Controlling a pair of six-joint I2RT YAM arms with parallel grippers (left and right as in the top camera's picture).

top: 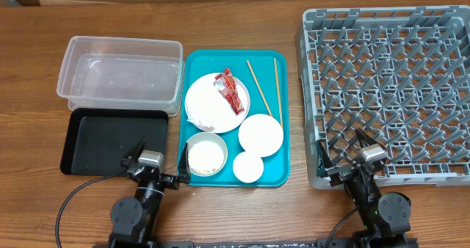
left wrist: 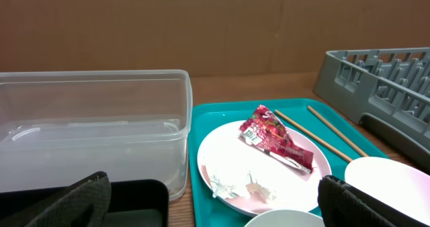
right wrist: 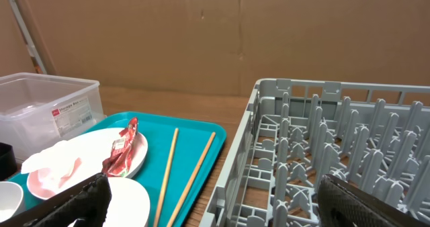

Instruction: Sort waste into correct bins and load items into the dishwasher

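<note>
I have both grippers low in the overhead frame, jaws wide apart and holding nothing: the left gripper [top: 160, 150] straddles the black tray's [top: 99, 141] lower right corner, and the right gripper [top: 340, 139] sits over the rack's [top: 389, 79] lower left corner. The tub [top: 121, 41] is at upper left, its near edge against the black tray. The teal tray [top: 283, 72] in the centre lies just beside both. On it, the wrapper [top: 230, 89] and tissue [right wrist: 47, 158] lie on the plate [top: 209, 108], and there is rice [top: 205, 158] in the bowl [top: 192, 141]. The dish [top: 261, 134] and cup [top: 248, 167] crowd its lower right, and the chopsticks [top: 258, 86] lie along its right rim. A narrow strip of bare counter [top: 295, 116] separates the teal tray from the rack.
</note>
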